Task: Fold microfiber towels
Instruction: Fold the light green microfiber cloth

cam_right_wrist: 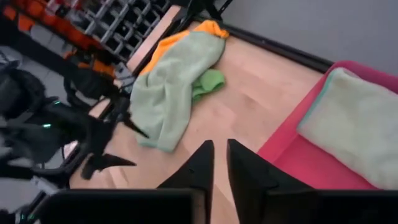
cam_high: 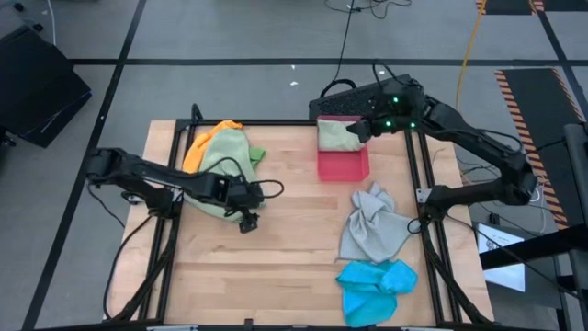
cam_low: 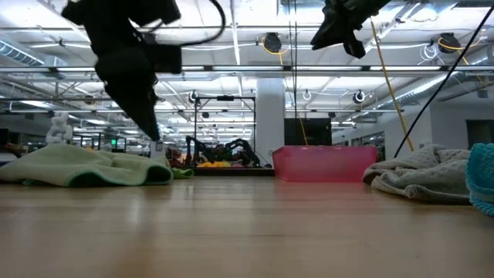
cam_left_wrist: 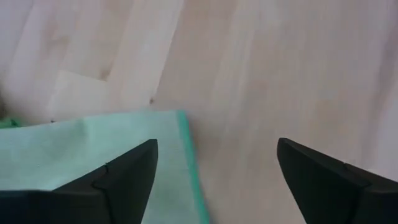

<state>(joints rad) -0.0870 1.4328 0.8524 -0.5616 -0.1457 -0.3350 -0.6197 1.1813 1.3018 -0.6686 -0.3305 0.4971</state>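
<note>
Pale wood made up the table [cam_high: 276, 267], and the microfiber towels lay scattered across it in three places. On the left side sat a heap: a pale sage towel [cam_high: 223, 165] draped over an orange towel [cam_high: 204, 142] and a bright green towel [cam_high: 254, 155] that peeked out at its edges. On the right side a grey towel [cam_high: 372, 225] lay crumpled, with a bright blue towel [cam_high: 375, 287] bunched just beside it, nearer the front edge. Toward the back of the table stood a pink-red tray [cam_high: 344, 164], and a folded sage towel [cam_high: 336, 134] rested in its far end.

The left gripper [cam_high: 246, 221] hovered just above the table at the near edge of the heap. In the left wrist view its fingers [cam_left_wrist: 118, 180] stood wide apart and held nothing, with one bordered corner of the pale sage towel [cam_left_wrist: 93, 155] lying on the wood below and between them.

The right gripper [cam_high: 361, 131] hung above the tray, high over the folded sage towel. In the right wrist view its fingers [cam_right_wrist: 198, 165] stood nearly together, a thin gap between them, and nothing was clamped there; the folded sage towel [cam_right_wrist: 357, 121] lay flat in the tray [cam_right_wrist: 298, 158] beyond them.
</note>
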